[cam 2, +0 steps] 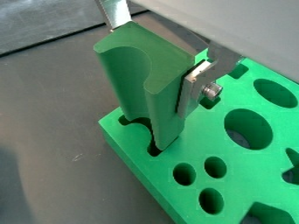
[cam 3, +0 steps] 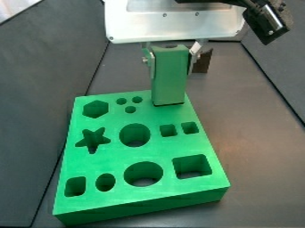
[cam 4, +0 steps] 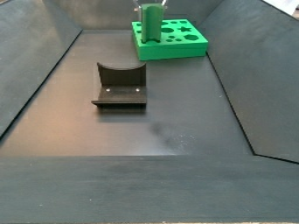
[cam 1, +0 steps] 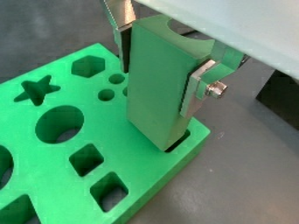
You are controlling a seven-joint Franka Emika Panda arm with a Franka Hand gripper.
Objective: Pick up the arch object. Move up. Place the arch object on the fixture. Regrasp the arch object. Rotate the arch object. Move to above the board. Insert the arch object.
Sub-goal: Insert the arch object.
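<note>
Nearest in a side view, the fixture (cam 4: 121, 86) sits mid-frame; at upper center, the gripper (cam 1: 158, 61) clamps the upright arch object (cam 1: 160, 84), its lower end just above a cut-out at the board (cam 1: 70, 162) edge.

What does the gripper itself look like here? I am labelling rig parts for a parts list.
The gripper has two flat silver metal finger plates, one fastened with a silver bolt and nut. Above them sits a pale white-grey housing. A black camera module is mounted at its side. No cables or markings are visible.
</note>
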